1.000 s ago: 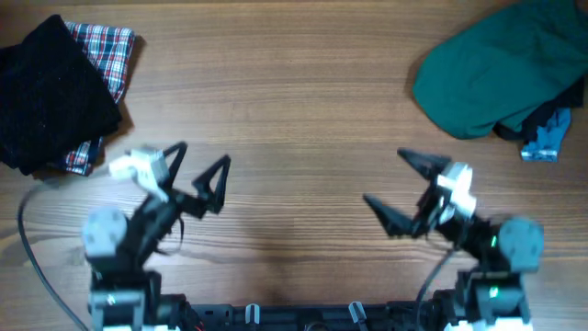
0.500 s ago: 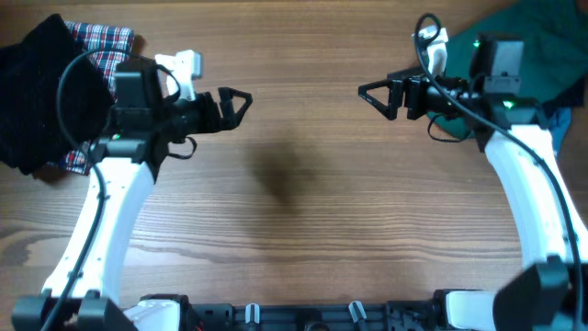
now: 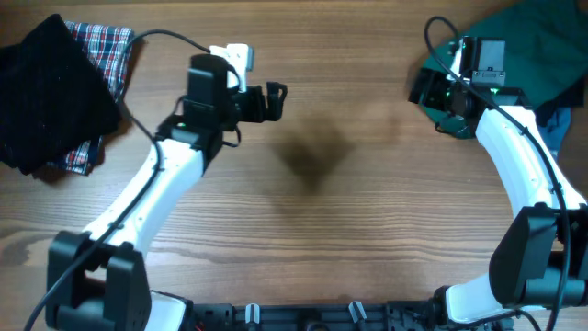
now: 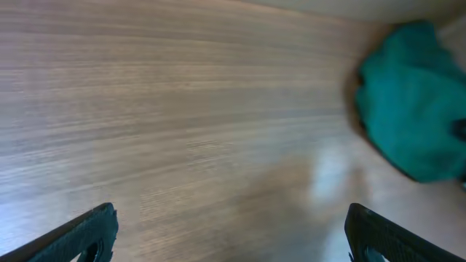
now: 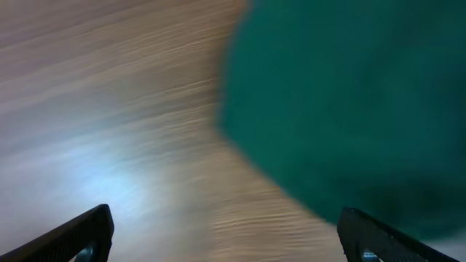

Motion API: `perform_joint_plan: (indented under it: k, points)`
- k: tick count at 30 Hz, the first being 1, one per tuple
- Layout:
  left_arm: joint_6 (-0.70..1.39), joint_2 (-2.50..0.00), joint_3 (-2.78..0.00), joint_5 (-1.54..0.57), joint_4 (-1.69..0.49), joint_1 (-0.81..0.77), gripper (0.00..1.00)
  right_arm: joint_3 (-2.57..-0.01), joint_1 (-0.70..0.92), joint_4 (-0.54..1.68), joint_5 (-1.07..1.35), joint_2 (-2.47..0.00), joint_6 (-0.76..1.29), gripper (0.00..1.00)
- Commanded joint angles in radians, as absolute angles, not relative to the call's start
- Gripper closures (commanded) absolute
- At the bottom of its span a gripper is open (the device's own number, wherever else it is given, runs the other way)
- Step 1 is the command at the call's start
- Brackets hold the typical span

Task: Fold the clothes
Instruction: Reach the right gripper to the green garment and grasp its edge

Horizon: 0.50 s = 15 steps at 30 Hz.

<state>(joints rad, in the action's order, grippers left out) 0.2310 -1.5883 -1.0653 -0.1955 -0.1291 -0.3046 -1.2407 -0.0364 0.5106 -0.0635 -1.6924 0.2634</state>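
**Overhead.** The clothes [image 3: 542,41] lay bunched at the table's [image 3: 322,230] far right corner, partly out of frame. My right gripper [image 3: 424,89] hovered at the heap's near-left edge, jaws spread wide and holding nothing. I could not tell from above whether a fingertip touched the fabric. My left gripper [image 3: 273,99] sat over bare wood left of centre, well apart from the heap, jaws also spread and empty. A black knitted garment [image 3: 50,92] lay on a plaid cloth [image 3: 108,44] at far left. Neither belongs to this step.

**Left wrist.** Both fingertips [image 4: 84,231] framed plain wood, and the green heap showed far off at upper right. The picture was blurred, so I could not pick out any hem or cord.

**Right wrist.** Green fabric filled the upper right, with its rounded edge between my open fingertips [image 5: 375,234]. The picture was too smeared to show layers or folds.

**Judgement.** The step in hand looked like the first grasp, to draw the heap onto open table.

- Lower the right jaws onto the near edge and close on an outer hem, not a thick wad, or the bundle will drag along crumpled.
- Bring the left gripper across to take a second point on the same edge, so the cloth spreads flat as it is pulled.
- Pull low and slowly toward centre. Loose cords could snag or trail.
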Motion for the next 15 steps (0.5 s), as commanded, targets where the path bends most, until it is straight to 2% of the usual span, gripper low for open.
perform_joint_plan:
  k: [1,4,10,15]
  points:
    - [0.295,-1.619,-1.081,0.094,-0.120,-0.358,0.00,-1.259,-0.059,0.467,-0.403,-1.665,0.389,0.00]
    - [0.324,-1.635,-1.081,0.099,-0.131,-0.366,0.00,-1.259,-0.126,0.406,-0.346,-1.666,0.393,0.00]
    - [0.350,-1.677,-1.081,0.095,-0.154,-0.371,0.00,-1.259,-0.370,0.286,-0.049,-1.703,0.392,0.01]
    - [0.353,-1.684,-1.081,0.094,-0.153,-0.374,0.00,-1.259,-0.450,0.211,0.002,-1.803,0.367,0.04]
